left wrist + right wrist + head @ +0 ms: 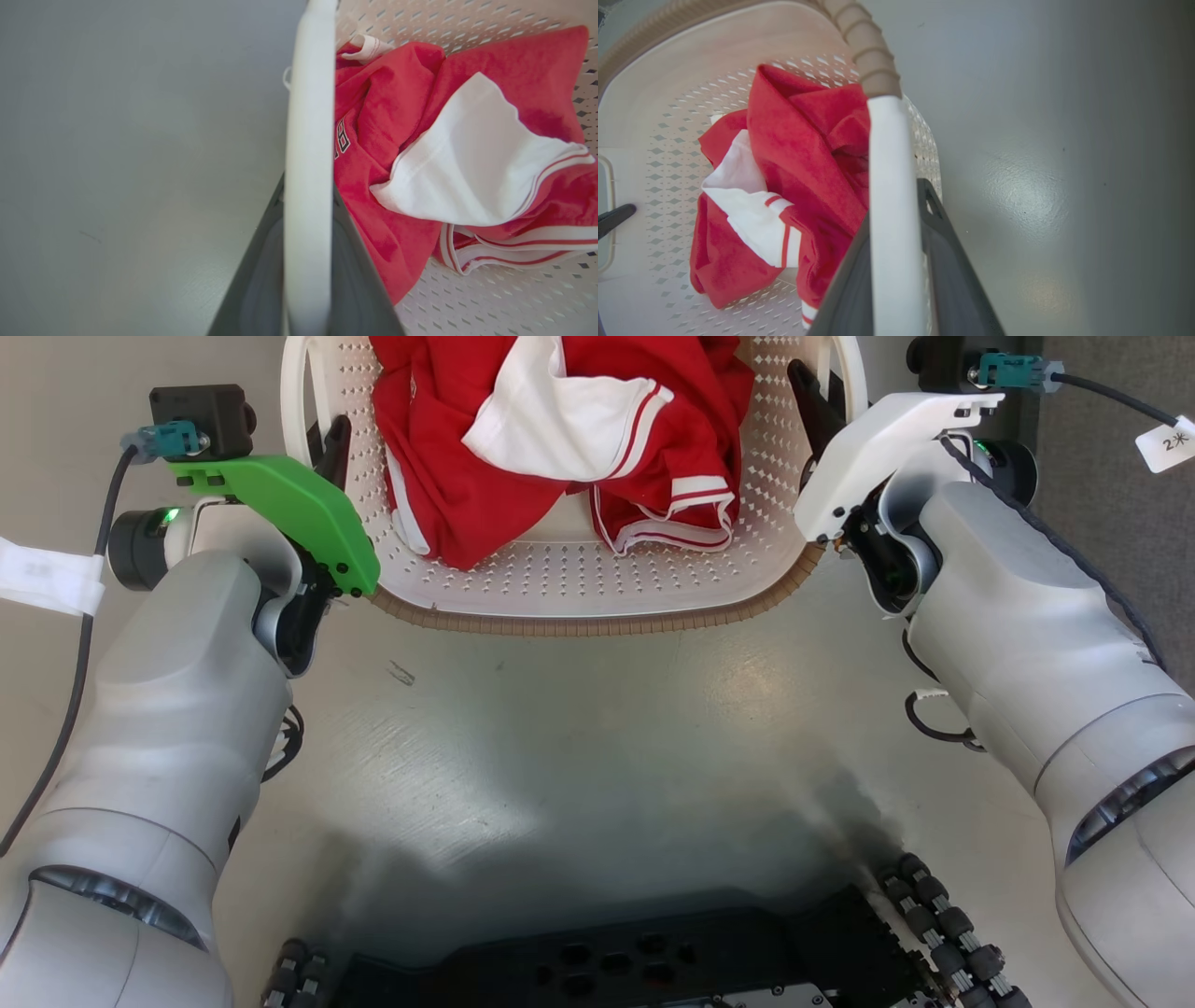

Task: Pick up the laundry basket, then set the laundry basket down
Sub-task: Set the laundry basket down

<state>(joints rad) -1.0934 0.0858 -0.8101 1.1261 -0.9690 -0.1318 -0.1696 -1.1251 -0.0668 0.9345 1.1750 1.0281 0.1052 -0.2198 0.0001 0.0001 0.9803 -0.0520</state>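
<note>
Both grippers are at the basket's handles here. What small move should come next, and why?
Probably open both grippers to let go of the handles. The left gripper has a finger either side of one white handle, the right gripper likewise on the other handle, so the laundry basket looks gripped. Red and white clothes lie inside.

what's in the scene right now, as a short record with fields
laundry basket: cream, perforated, brown rim
contents: crumpled red and white garment
left gripper: shut on the left handle, one finger on each side
right gripper: shut on the right handle, same way
floor: grey, glossy
lifted or resting: cannot tell
</note>
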